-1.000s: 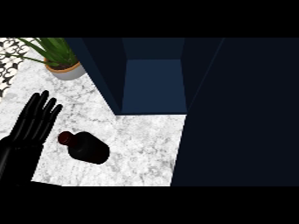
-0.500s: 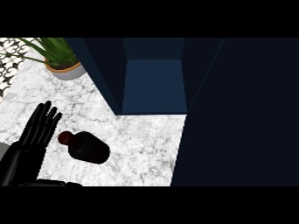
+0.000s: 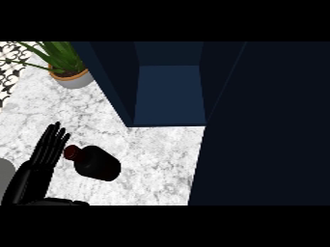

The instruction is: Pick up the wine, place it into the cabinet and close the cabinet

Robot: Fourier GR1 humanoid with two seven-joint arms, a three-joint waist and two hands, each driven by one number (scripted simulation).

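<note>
Lower and closer than a second ago, the left robot hand (image 3: 41, 159) now stands beside the wine (image 3: 95, 163), fingers straight, grasping nothing. Its bottle stands just right of those fingers

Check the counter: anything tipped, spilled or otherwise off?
The wine bottle stands upright on the marble counter, the open left hand beside it. No spill shows. The potted plant stands upright; the cabinet is open.
</note>
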